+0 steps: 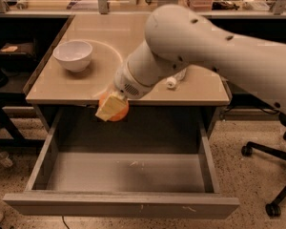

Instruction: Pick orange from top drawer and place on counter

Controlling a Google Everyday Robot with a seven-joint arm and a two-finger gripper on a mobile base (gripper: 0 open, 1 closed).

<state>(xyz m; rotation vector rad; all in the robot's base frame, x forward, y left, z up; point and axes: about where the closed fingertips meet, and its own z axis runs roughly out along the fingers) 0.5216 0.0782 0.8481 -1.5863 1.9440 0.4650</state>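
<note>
Since the pale two-finger gripper [110,109] is pinching the small round orange-red orange [122,112], the fruit hangs clear at the front rim of the smooth beige counter [76,87], above the wide grey open top drawer [119,205], probably mid-transfer to the top. The drawer floor shows only specks. The round white bowl [73,62] on the counter looks empty. A clear plastic bottle [173,81] lies partly behind the arm.

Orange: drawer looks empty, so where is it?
Camera view, left of centre: the orange is held in the hand, at the front edge of the counter, above the open top drawer.
</note>
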